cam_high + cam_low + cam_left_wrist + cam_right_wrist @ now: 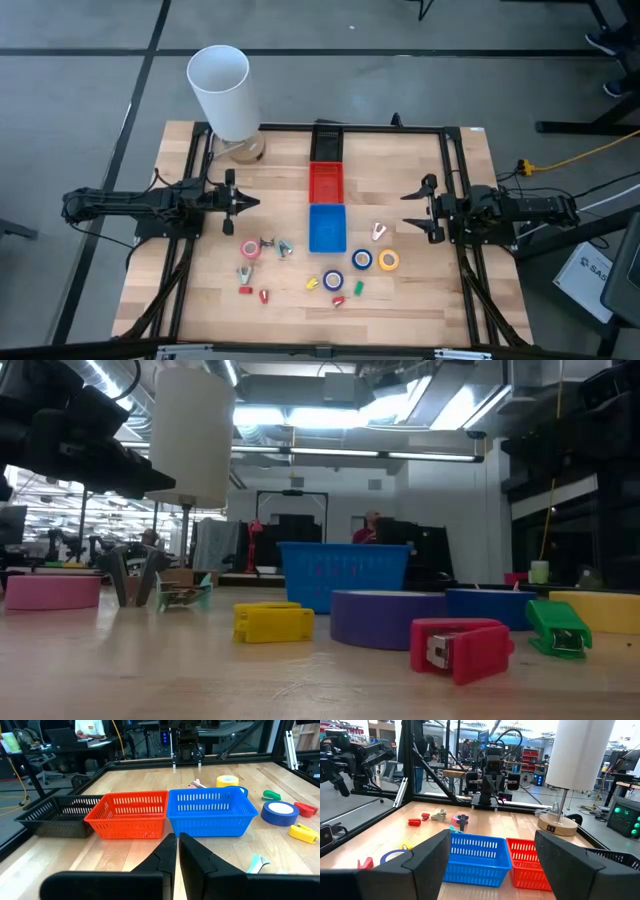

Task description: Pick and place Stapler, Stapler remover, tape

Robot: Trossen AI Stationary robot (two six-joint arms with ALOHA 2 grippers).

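Two end effectors are hovering at opposite surface edges: left end effector (252,203) closed and empty, right end effector (408,208) gaping wide. Tape rolls (361,260) are lying near the front edge, beside the blue basket (327,228).

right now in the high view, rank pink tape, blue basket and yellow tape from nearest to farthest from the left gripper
From the shut left gripper:
1. Pink tape, just below it on the table's left half.
2. Blue basket, at the table's middle.
3. Yellow tape, on the right half, nearer the open right gripper.
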